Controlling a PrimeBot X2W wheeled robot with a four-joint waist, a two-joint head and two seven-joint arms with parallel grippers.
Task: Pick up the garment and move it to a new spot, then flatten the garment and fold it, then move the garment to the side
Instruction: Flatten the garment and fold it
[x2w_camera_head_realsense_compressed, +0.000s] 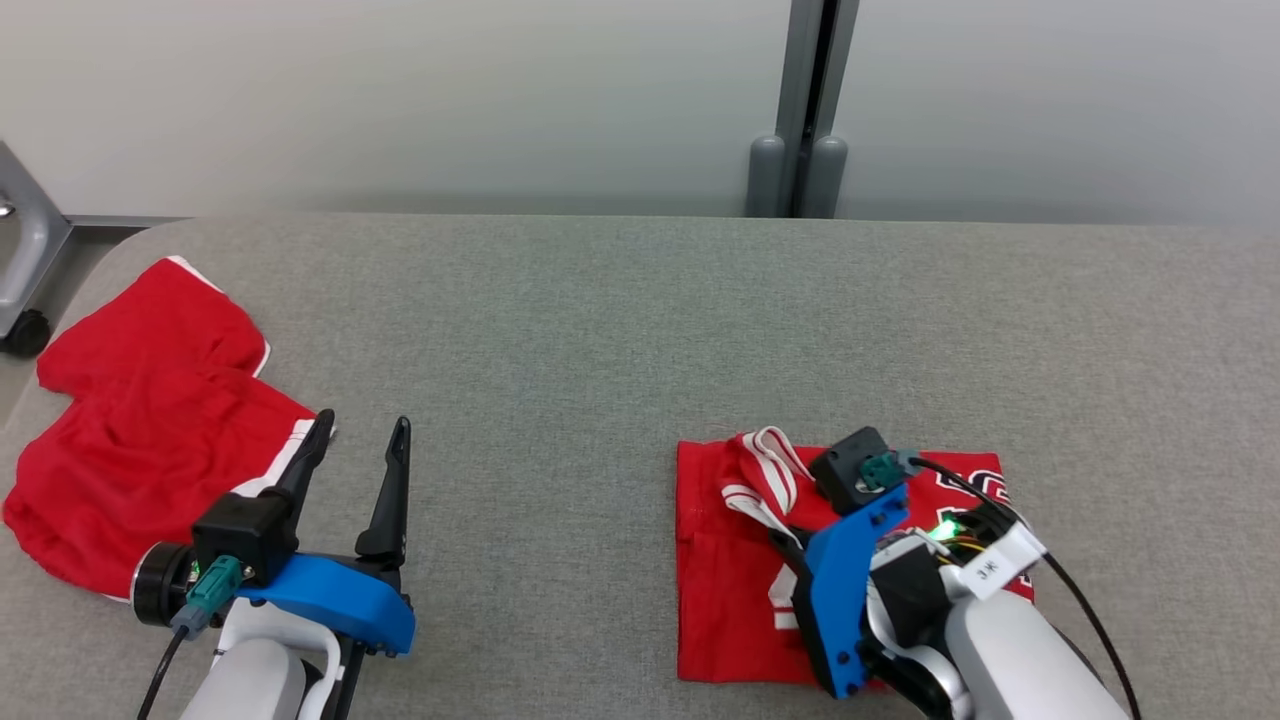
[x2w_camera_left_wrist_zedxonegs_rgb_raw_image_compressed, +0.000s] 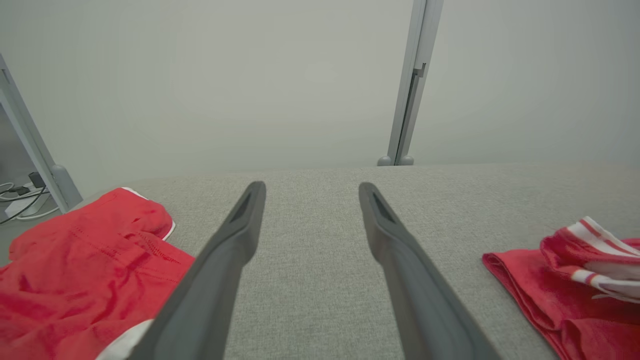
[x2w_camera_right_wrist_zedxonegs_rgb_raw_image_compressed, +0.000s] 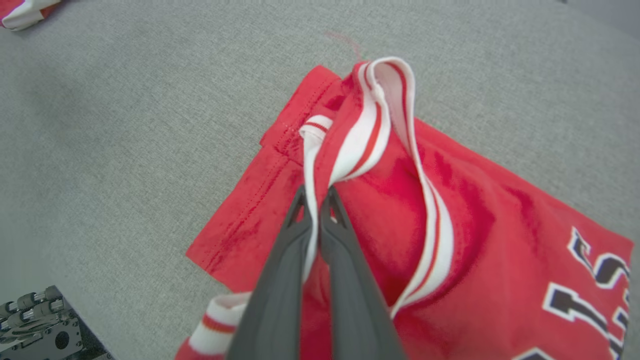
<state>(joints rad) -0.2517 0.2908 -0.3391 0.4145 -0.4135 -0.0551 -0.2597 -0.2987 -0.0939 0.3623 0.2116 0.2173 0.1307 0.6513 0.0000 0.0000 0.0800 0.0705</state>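
The garment (x2w_camera_head_realsense_compressed: 730, 600) is a red jersey with dark-and-white lettering, lying folded into a rough rectangle at the front right of the grey table (x2w_camera_head_realsense_compressed: 600, 330). Its red-and-white striped trim (x2w_camera_right_wrist_zedxonegs_rgb_raw_image_compressed: 360, 140) is bunched up on top. My right gripper (x2w_camera_right_wrist_zedxonegs_rgb_raw_image_compressed: 314, 192) is shut on a strip of that trim, fingers pointing down at the jersey's left half (x2w_camera_head_realsense_compressed: 790, 540). My left gripper (x2w_camera_head_realsense_compressed: 363, 425) hovers open at the front left with nothing between its fingers (x2w_camera_left_wrist_zedxonegs_rgb_raw_image_compressed: 311, 187). The jersey's edge (x2w_camera_left_wrist_zedxonegs_rgb_raw_image_compressed: 545, 295) shows at the right of the left wrist view.
A second red garment with white trim (x2w_camera_head_realsense_compressed: 150, 420) lies crumpled at the table's left edge, just left of my left gripper (x2w_camera_left_wrist_zedxonegs_rgb_raw_image_compressed: 75, 270). A grey post (x2w_camera_head_realsense_compressed: 800, 150) stands behind the table against the wall. A wheeled metal frame (x2w_camera_head_realsense_compressed: 25, 270) stands at the far left.
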